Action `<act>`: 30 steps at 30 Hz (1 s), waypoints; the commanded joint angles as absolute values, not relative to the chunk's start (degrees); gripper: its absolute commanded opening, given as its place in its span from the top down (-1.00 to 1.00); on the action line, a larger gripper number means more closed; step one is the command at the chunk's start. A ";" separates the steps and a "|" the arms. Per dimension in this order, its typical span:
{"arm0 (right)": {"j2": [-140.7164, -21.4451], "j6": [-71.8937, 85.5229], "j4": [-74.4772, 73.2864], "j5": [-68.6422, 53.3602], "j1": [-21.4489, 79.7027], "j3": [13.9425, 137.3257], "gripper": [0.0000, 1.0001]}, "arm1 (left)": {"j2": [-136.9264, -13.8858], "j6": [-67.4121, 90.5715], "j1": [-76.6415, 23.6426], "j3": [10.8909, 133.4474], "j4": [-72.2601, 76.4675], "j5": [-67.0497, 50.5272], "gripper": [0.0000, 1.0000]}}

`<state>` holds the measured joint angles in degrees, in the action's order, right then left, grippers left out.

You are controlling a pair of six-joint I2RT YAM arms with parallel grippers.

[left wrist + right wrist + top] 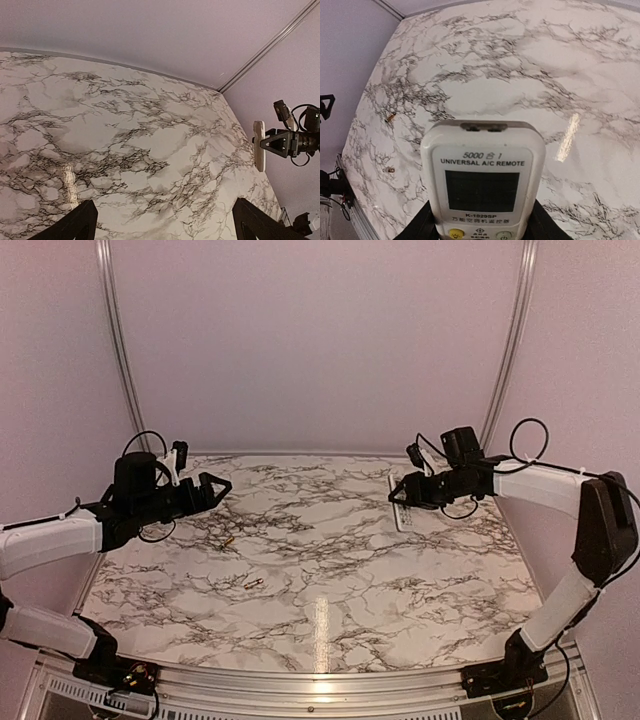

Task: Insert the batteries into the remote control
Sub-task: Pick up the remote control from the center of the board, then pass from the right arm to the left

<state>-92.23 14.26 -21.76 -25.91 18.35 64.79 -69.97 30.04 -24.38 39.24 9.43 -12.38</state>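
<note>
1. Two tiny metal cylinder batteries, a gold one (228, 540) and a silvery one (255, 584), lie left of centre on the marble-pattern table (330, 620).
2. Slim white rectangular remote control (480, 175) is far right, long axis roughly near-to-far.
3. Right gripper (402, 498): jaws half closed, pinching the remote's sides.
4. Left gripper (215, 485): jaws gaping wide, holding nothing.

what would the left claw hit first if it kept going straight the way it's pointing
Probably the bare marble table. The open left claw has nothing lying ahead in its wrist view; the remote control, in the right claw, is well off to the side. Depth unclear.
</note>
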 commanded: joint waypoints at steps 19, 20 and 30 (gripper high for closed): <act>-94.21 35.61 37.42 -53.88 38.50 71.54 0.17 | -74.63 28.23 -39.06 45.99 38.68 -37.36 -0.98; -94.28 35.84 38.23 -54.08 38.99 71.48 0.17 | -75.08 27.99 -39.85 46.40 38.89 -37.32 -0.98; -96.49 41.26 48.22 -57.62 41.89 71.28 0.18 | -80.58 28.50 -45.44 50.20 42.35 -37.67 -0.97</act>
<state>-94.59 37.69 41.04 -55.35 40.82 68.99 -78.61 29.36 -43.83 47.59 39.53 -36.67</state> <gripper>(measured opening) 0.494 0.988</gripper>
